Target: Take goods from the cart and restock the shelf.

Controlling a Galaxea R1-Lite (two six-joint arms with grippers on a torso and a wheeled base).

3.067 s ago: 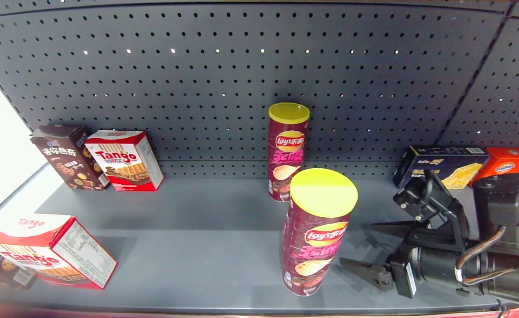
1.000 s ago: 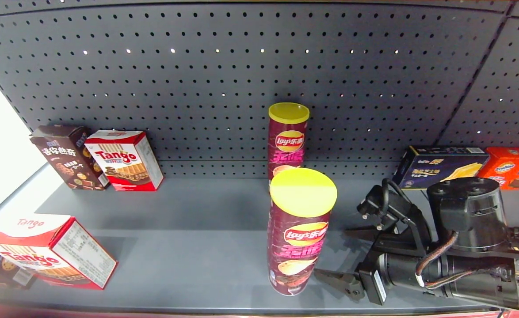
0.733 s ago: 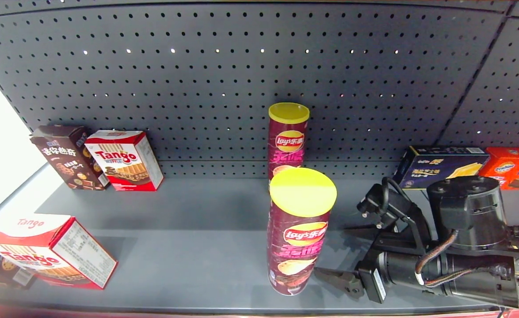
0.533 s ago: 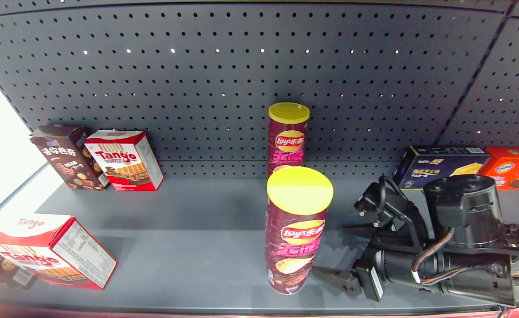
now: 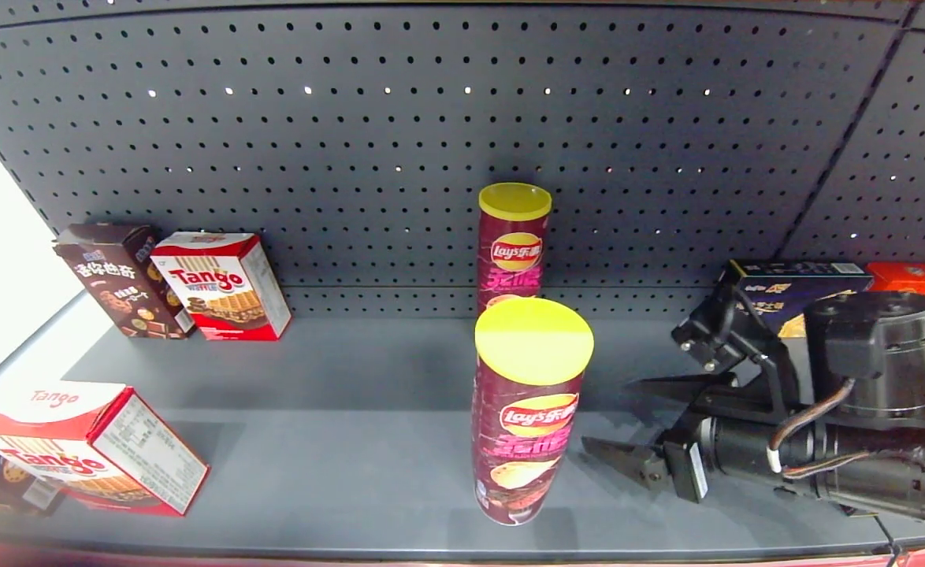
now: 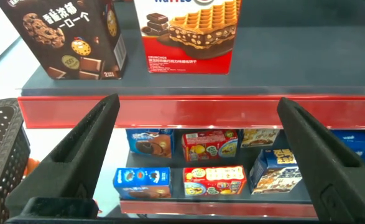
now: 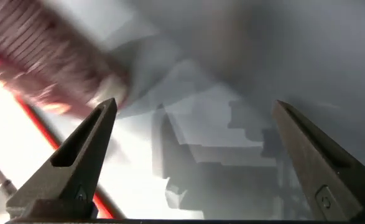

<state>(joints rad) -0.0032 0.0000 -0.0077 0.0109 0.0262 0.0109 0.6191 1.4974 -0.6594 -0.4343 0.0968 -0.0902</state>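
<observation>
Two maroon chip cans with yellow lids stand upright on the grey shelf (image 5: 336,409). The front can (image 5: 527,425) is near the shelf's front edge, and the back can (image 5: 514,244) stands right behind it against the pegboard. My right gripper (image 5: 616,417) is open, lying low over the shelf just right of the front can and clear of it. In the right wrist view the right gripper (image 7: 194,106) has nothing between its fingers, and the can (image 7: 45,62) is a blur off to one side. My left gripper (image 6: 198,102) is open and holds nothing, in front of the red shelf edge (image 6: 194,111).
A brown cookie box (image 5: 120,279) and a red wafer box (image 5: 222,285) stand at the back left. Another wafer box (image 5: 88,449) lies at the front left. A dark blue box (image 5: 793,287) and an orange box (image 5: 915,276) sit at the back right. A black basket (image 6: 2,149) is beside the left gripper.
The front can was slid left, in line with the back can. Over the last half second the right gripper drew back to the right, away from the can, which stayed put.
</observation>
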